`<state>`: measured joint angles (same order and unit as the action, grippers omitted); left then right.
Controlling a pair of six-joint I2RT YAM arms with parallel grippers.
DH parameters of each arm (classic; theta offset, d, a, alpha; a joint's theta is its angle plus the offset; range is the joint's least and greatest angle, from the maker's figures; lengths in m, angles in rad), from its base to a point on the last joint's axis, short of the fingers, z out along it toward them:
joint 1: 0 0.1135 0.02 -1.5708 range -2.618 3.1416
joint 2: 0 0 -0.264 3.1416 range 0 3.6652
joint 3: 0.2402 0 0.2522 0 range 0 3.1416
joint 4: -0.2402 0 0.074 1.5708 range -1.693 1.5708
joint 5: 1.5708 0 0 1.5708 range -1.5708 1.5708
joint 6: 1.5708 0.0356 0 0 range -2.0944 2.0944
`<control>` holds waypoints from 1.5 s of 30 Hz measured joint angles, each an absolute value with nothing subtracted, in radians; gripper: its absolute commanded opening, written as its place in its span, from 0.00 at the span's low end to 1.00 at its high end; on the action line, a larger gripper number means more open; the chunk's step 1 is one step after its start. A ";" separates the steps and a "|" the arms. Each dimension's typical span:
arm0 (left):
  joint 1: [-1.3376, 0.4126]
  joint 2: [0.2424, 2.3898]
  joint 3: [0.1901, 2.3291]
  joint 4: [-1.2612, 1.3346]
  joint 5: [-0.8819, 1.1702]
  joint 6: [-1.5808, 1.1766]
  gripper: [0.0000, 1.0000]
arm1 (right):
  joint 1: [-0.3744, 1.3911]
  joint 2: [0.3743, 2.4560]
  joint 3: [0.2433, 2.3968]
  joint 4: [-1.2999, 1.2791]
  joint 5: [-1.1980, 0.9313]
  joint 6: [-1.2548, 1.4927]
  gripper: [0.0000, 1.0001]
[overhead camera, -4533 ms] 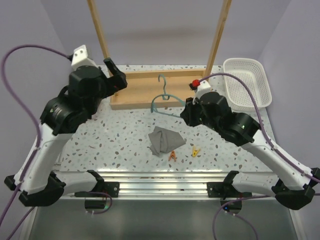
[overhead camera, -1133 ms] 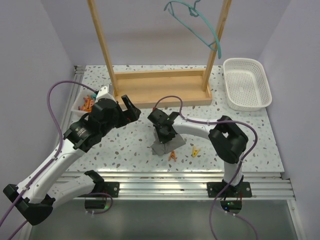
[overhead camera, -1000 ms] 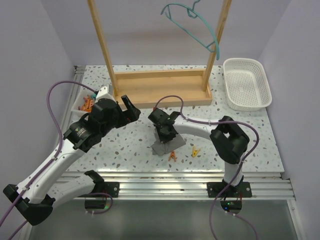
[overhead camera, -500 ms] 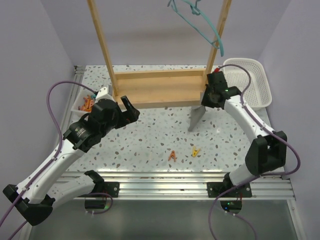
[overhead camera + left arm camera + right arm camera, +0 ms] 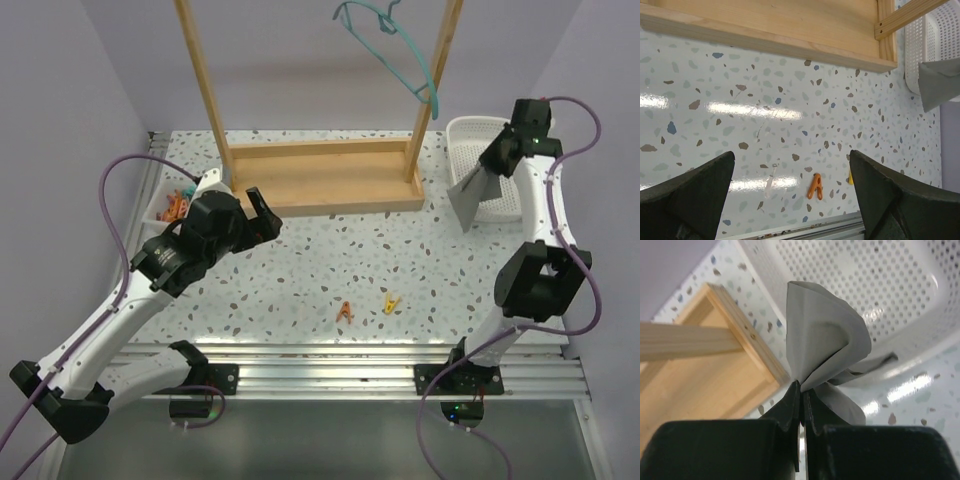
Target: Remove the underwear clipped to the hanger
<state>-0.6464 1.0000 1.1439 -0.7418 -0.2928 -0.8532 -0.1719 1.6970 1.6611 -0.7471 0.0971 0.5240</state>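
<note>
At the left, our left gripper (image 5: 262,212) hangs over the speckled table (image 5: 300,270) with its fingers spread wide and nothing between them. We judge it is parked there to keep out of the way. Just behind it, a small tray (image 5: 170,206) at the table's edge holds spare orange clips.

The tall wooden frame (image 5: 320,175) stands at the back middle. The teal hanger (image 5: 395,40) hangs high by its right post, bare and well apart from the garment, so the unclipping itself looks done. An orange clip (image 5: 345,311) and a yellow clip (image 5: 391,302) lie loose on the table nearer us.

Further right, the grey underwear (image 5: 470,197) dangles from our right gripper (image 5: 498,158), which is pinched tight on a fold at the cloth's top edge. The right wrist view shows the fingers closed on that fold with almost no gap. The cloth hangs above the near-left rim of the white basket (image 5: 470,125), and we take it that we hold it there to drop it in.

Little stands in the way. The frame's right post and base corner sit just beside the basket, and the lower tail of the cloth seems to hang outside the rim. Released here, we think it could drape over the edge instead of landing inside.
</note>
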 measured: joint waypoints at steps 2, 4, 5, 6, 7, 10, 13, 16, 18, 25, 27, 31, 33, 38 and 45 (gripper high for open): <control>-0.646 1.000 1.149 -0.744 -0.293 -0.850 1.00 | -0.195 1.766 1.787 -0.748 0.089 0.524 0.00; -0.646 1.000 1.150 -0.748 -0.294 -0.847 1.00 | -0.207 1.839 1.925 -0.748 0.087 0.524 0.00; -0.646 1.000 1.150 -0.750 -0.294 -0.846 1.00 | -0.209 1.877 1.995 -0.750 0.087 0.523 0.00; -0.646 1.000 1.150 -0.751 -0.295 -0.845 1.00 | -0.210 1.920 2.072 -0.757 0.087 0.522 0.00; -0.646 1.001 1.150 -0.751 -0.295 -0.845 1.00 | -0.210 1.961 2.144 -0.754 0.089 0.521 0.00; -0.646 1.010 1.158 -0.752 -0.295 -0.844 1.00 | -0.208 2.057 2.278 -0.754 0.115 0.519 0.10; -0.646 1.027 1.165 -0.752 -0.295 -0.844 1.00 | -0.208 2.103 2.281 -0.751 0.141 0.518 0.56; -0.646 1.045 1.172 -0.752 -0.295 -0.841 1.00 | -0.213 2.151 2.276 -0.750 0.138 0.517 0.70; -0.646 1.053 1.178 -0.752 -0.295 -0.841 1.00 | -0.217 2.173 2.265 -0.749 0.130 0.519 0.72; -0.646 1.060 1.187 -0.751 -0.294 -0.841 1.00 | -0.224 2.175 2.260 -0.748 0.098 0.519 0.90; -0.646 1.058 1.187 -0.750 -0.292 -0.841 1.00 | -0.224 2.164 2.260 -0.752 0.079 0.516 0.99; -0.646 1.036 1.165 -0.740 -0.281 -0.841 1.00 | -0.224 2.056 2.164 -0.765 0.022 0.500 0.99; -0.646 1.025 1.145 -0.730 -0.264 -0.840 1.00 | -0.221 1.928 2.004 -0.742 -0.017 0.496 0.99; -0.646 1.039 1.073 -0.658 -0.154 -0.802 1.00 | -0.128 1.558 1.579 -0.743 -0.049 0.479 0.99; -0.783 1.288 1.037 -0.560 0.022 -0.718 1.00 | 0.231 1.262 1.248 -0.809 -0.074 0.402 0.99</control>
